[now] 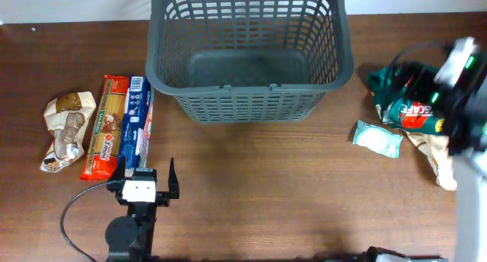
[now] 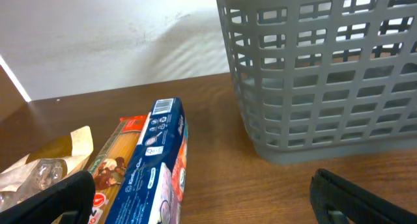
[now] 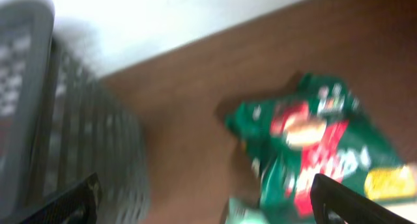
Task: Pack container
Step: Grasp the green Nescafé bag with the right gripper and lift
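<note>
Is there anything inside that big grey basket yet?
Nothing that shows: the overhead view looks down onto the basket's bare dark floor. Only a thin strip behind its near rim is hidden. The orange pasta packet lies outside it, on the table.

In the overhead view the right arm (image 1: 461, 73) is smeared by blur and hides part of the green foil packets (image 1: 415, 111). The large dark grey plastic lattice basket (image 1: 243, 102) is cut by the top edge. The right wrist view is all blurred; the packets' print is unreadable there.
</note>
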### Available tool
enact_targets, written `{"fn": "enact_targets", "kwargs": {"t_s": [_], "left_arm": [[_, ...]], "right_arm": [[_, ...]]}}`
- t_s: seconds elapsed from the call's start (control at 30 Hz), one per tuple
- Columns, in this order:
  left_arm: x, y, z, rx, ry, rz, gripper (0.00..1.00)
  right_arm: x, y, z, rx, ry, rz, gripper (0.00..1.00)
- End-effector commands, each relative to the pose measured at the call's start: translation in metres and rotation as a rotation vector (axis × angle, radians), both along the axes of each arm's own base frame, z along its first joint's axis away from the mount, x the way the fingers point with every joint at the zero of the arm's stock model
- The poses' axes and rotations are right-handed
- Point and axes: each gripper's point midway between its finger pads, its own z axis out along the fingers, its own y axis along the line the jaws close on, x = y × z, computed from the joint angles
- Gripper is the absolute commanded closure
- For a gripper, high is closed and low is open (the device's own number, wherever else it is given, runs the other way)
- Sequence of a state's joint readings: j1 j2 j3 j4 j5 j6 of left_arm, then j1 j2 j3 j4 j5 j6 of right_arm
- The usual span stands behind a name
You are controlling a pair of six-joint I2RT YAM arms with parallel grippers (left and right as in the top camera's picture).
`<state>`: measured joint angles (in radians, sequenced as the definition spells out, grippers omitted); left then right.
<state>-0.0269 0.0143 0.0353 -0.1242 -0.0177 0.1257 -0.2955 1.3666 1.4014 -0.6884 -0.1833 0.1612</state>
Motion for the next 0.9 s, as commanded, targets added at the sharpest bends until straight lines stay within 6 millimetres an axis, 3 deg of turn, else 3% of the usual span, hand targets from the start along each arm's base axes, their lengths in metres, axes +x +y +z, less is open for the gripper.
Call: {"fn": "enact_targets", "kwargs": {"t_s": [0.0,0.07,0.13,0.27,0.4,0.67,0.87], "left_arm": [[0.000,0.000,0.000,-0.009,-0.006,0.002,0.01],[0.000,0.000,0.000,-0.008,-0.006,0.002,0.01],[0.000,0.000,0.000,-0.008,-0.006,0.002,0.01],[0.000,0.000,0.000,-0.009,-0.006,0.002,0.01],[0.000,0.000,0.000,-0.009,-0.006,0.002,0.01],[0.000,0.000,0.000,-0.009,-0.006,0.002,0.01],[0.000,0.000,0.000,-0.009,-0.006,0.002,0.01]], "right_arm": [[0.026,-0.032,0.009,-0.067,0.017,-0.025,0.01],[0.040,-0.055,-0.001,-0.146,0.075,-0.066,0.01],[0.054,-0.065,-0.017,-0.234,0.140,-0.047,0.01],[0.078,-0.056,-0.061,-0.346,0.268,0.082,0.01],[0.089,-0.047,-0.112,-0.396,0.397,0.122,0.01],[0.085,-0.060,-0.197,-0.467,0.636,0.092,0.01],[0.074,-0.062,-0.243,-0.445,0.756,0.090,0.01]]}}
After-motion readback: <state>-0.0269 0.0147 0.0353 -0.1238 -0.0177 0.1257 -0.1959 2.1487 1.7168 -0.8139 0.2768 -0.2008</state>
